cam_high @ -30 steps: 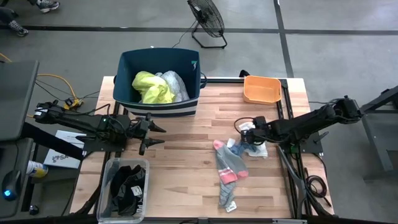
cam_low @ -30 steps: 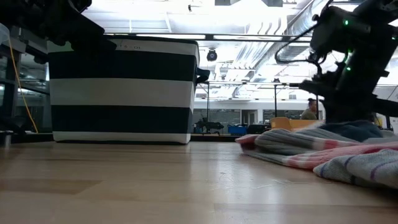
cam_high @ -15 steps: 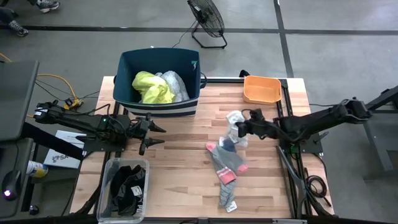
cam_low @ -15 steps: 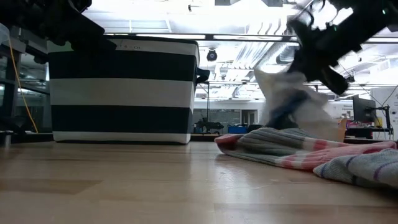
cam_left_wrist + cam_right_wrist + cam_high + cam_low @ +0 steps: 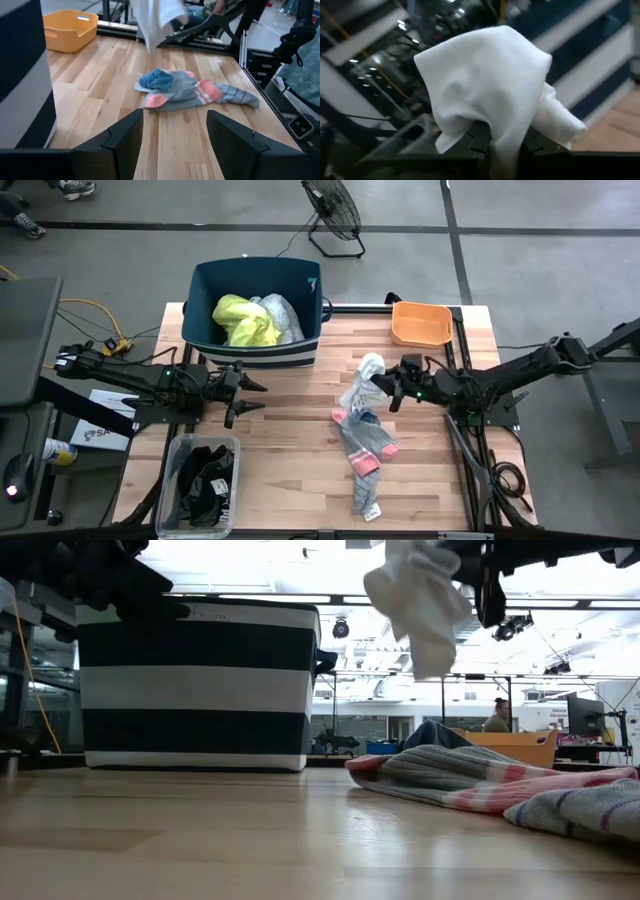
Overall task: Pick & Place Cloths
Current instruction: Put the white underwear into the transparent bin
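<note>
My right gripper (image 5: 388, 387) is above the table's middle right, shut on a small white rag (image 5: 362, 383), which also shows in the low view (image 5: 420, 600). Below the rag, grey socks with pink toes (image 5: 365, 445) lie flat on the wood. A dark-blue bin (image 5: 205, 280) at the far side holds a neon-yellow garment (image 5: 243, 320) and a white garment (image 5: 282, 315). My left gripper (image 5: 252, 395) stands open and empty over the left half, in front of the bin. My right gripper pinches the white rag by a bunched upper part (image 5: 485, 127); the cloth drapes over the fingers and hides the place of contact. The fingers lie about level, pointing toward the table's left. The rag hangs slack below them (image 5: 430, 650), lifted clear of the socks and the table.
An orange tray (image 5: 420, 323) stands at the far right. A clear container (image 5: 180, 455) at the near left holds a black-and-white patterned piece (image 5: 207, 485). Bare wood lies between the bin and the socks.
My right gripper has risen and gone toward the table's left, tipping from pointing down to about level. It has lifted the white rag off the socks, clear of the table. The socks' pink-toed end has slid a little to the left.
</note>
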Robot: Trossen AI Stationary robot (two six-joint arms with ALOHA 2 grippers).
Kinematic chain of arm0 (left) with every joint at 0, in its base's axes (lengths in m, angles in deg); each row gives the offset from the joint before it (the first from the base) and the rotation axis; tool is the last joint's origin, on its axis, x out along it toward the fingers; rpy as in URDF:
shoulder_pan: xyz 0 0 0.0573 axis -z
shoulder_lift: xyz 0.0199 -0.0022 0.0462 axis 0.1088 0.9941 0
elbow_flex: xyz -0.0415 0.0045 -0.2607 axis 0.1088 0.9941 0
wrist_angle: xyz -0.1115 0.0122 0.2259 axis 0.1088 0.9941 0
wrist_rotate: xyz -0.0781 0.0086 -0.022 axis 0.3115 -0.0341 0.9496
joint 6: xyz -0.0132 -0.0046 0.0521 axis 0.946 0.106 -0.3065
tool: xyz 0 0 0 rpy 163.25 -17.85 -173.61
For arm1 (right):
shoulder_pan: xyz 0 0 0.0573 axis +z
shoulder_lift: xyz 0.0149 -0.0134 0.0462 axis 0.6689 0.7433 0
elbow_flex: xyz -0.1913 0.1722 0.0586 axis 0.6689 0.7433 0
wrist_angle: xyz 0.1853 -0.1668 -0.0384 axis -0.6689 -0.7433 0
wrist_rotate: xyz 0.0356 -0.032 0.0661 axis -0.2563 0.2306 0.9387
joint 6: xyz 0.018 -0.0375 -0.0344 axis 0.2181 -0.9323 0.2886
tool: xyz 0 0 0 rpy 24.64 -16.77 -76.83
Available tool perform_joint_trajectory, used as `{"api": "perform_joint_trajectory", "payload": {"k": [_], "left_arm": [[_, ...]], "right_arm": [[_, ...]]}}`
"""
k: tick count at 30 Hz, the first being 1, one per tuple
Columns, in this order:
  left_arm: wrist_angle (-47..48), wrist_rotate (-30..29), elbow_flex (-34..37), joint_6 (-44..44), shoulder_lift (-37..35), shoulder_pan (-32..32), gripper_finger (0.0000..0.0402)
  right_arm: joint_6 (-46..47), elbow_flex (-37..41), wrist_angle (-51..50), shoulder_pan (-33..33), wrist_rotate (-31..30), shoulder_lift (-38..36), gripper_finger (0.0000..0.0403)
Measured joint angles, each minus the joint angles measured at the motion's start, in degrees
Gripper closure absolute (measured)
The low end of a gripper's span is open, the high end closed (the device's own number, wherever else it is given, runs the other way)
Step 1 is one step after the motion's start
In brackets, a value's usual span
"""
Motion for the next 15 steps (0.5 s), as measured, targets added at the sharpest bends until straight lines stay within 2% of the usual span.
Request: {"api": "perform_joint_trajectory", "payload": {"k": [8, 15], "left_arm": [[-4.6, -0.9, 0.0, -0.5, 2.2, 0.0, 0.0190], [-9.0, -1.0, 0.0, -0.7, 6.2, 0.0, 0.0190]], "right_arm": [[-13.5, 0.0, 15.5, 4.3, 0.0, 4.0, 0.0372], [-17.0, 0.0, 24.5, 4.8, 1.8, 10.3, 0.0372]]}}
